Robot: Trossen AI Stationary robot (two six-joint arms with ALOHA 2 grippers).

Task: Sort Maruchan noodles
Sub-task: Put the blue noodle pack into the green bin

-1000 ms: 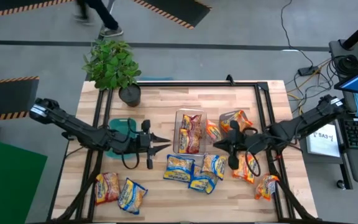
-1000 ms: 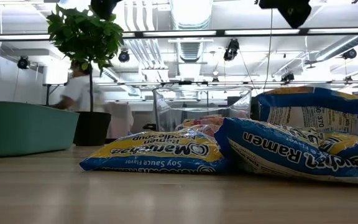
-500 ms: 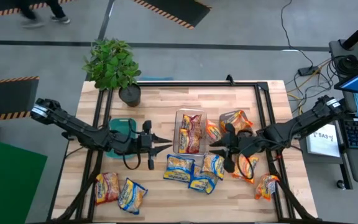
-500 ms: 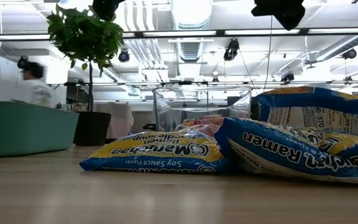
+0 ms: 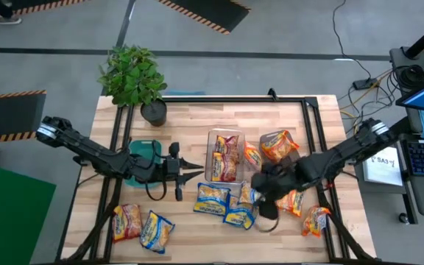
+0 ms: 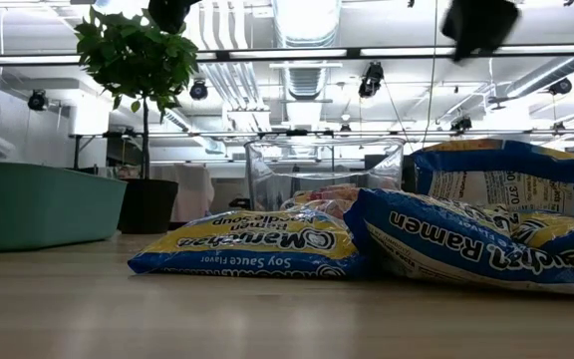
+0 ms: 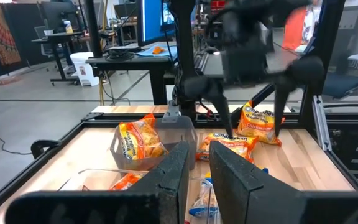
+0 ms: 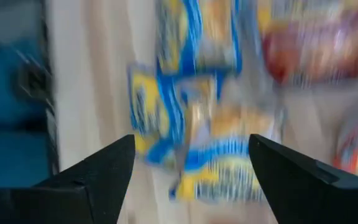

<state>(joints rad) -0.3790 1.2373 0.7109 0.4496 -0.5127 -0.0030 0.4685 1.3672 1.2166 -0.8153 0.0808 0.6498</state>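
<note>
the low view gives the clearest print: the nearest blue-edged packet [image 6: 252,247] reads "maruchan ramen noodle soup" upside down, with "soy sauce flavor" beneath it, and the blue packet beside it [image 6: 486,247] shows "ramen" in white letters, also inverted. behind them a yellow packet [image 6: 511,178] carries a small nutrition panel whose figures are too fine to read.

the packets are flat, crinkly plastic pillows — yellow faces with coloured borders. from above, three blue-edged ones [image 5: 227,202] lie in a loose cluster on the wooden table [image 5: 190,118], just in front of a clear, rigid rectangular bin [image 5: 224,156] that holds two maroon-edged packets. orange-edged packets [image 5: 278,144] sit to the right of that bin, with another one [image 5: 316,220] near the table's front right corner. two more packets [image 5: 141,226], one maroon and one blue, lie at the front left, well apart from the rest.

the right gripper [image 5: 265,197] hangs over the blue cluster with its fingers spread wide and nothing between them; its wrist view shows blue-and-yellow packets [image 8: 191,124] in the gap, blurred. the left gripper [image 5: 195,171] waits just left of the clear bin, beside a teal plastic bin [image 5: 144,153], its fingers [image 7: 176,165] drawn close with only a narrow slot and nothing held.

a leafy potted plant [image 5: 132,77] stands at the back left corner.
</note>
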